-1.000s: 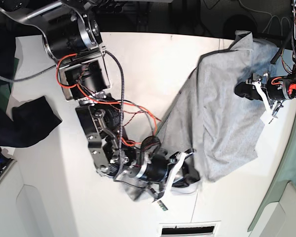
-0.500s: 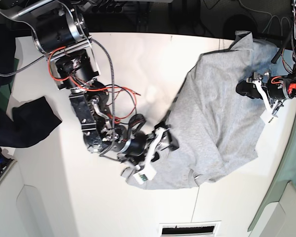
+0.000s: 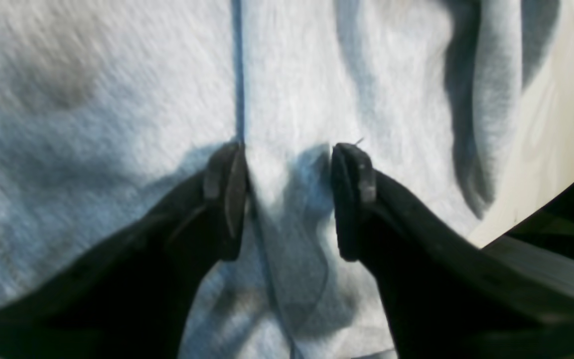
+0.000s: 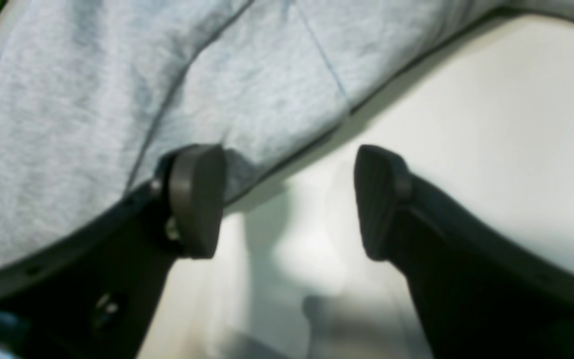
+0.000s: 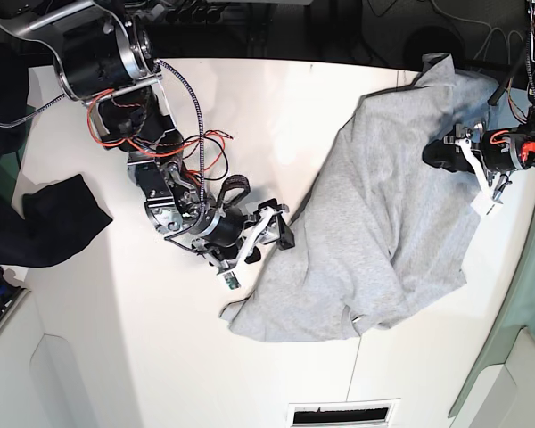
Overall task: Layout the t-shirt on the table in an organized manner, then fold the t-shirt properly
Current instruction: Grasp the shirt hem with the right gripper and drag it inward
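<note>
Dark cloth (image 5: 49,223) lies at the left edge of the white table (image 5: 276,107). Right of it, the right gripper (image 5: 266,234) hovers with jaws spread wide and nothing between them, one finger (image 4: 195,199) at the hem of the grey t-shirt (image 5: 383,223), which sprawls crumpled across the table's right half. At far right, the left gripper (image 5: 462,153) stands open above the shirt, gripping nothing.

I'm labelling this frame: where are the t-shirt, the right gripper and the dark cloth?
t-shirt (image 5: 383,214), base view, middle of the grey fabric.
right gripper (image 5: 266,234), base view, between its fingertips.
dark cloth (image 5: 53,218), base view, its middle.
</note>
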